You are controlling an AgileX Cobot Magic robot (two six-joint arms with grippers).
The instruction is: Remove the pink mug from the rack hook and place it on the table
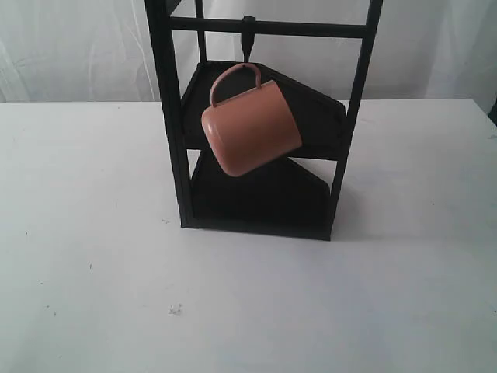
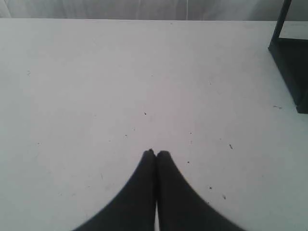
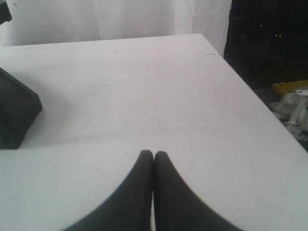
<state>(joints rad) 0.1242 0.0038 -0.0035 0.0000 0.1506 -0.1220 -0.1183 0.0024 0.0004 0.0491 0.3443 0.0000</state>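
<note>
The pink mug (image 1: 252,128) hangs tilted by its loop handle from the rack hook (image 1: 248,39), which juts down from the black crossbar of the rack (image 1: 167,116). The rack stands on the white table (image 1: 93,233). Neither gripper shows in the exterior view. In the left wrist view my left gripper (image 2: 156,154) is shut with nothing in it, over bare table, with a corner of the rack (image 2: 291,62) off to one side. My right gripper (image 3: 153,154) is likewise shut and empty over the table, the rack's base (image 3: 14,115) at the frame's edge.
A white curtain hangs behind the table. The right wrist view shows the table's edge (image 3: 255,96), with dark floor and some clutter (image 3: 293,103) beyond it. Small specks dot the table surface.
</note>
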